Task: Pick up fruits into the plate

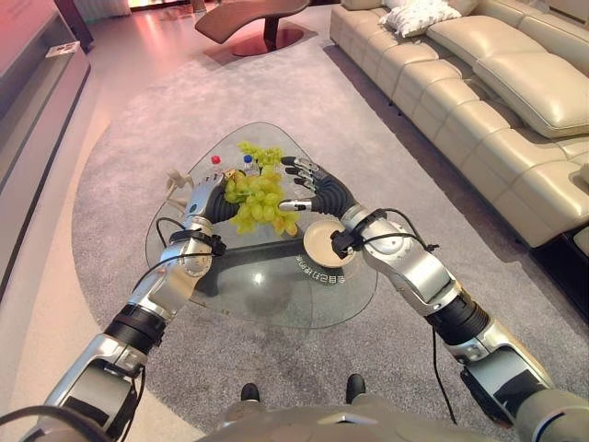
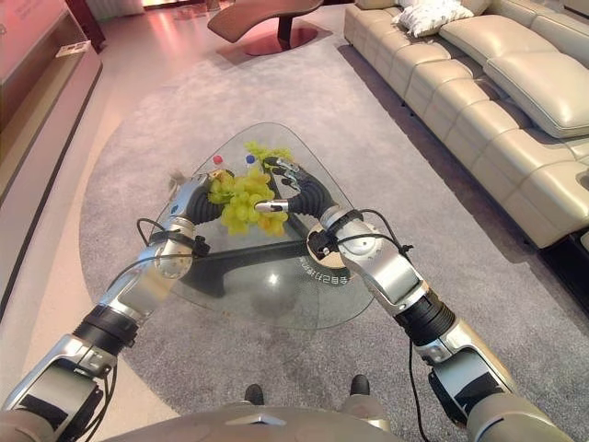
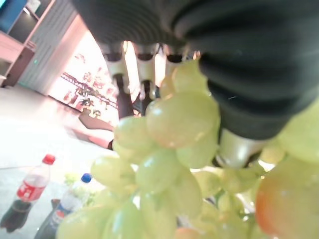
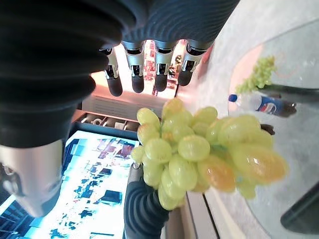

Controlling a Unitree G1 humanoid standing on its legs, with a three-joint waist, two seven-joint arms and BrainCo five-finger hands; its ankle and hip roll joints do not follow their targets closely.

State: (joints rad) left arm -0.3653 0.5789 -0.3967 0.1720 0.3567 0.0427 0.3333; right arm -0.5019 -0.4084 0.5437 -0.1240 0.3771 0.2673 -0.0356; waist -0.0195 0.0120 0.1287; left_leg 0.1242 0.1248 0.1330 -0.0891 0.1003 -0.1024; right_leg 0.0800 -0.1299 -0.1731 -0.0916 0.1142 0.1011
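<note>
Above the glass table (image 1: 276, 285), the left robot hand (image 1: 204, 198) holds grapes (image 1: 256, 203) hanging lengthwise downward.

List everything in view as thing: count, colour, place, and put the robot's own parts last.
Grape bunch: one, green-yellow, held up above the glass table in the left hand.
Second grape bunch: one, green, lying on the far part of the table.
Bottles: two, one red-capped, one blue-capped, on the far part of the table.
Plate: one, beige, on the table under the right wrist.
Glass table: one, clear, on the grey rug.
Sofa: one, cream, along the right side.
Cushion: one, white, on the sofa.
Lounge chair: one, dark brown, far end.
Left hand: curled on the held grapes.
Right hand: fingers straight, beside the held grapes.
</note>
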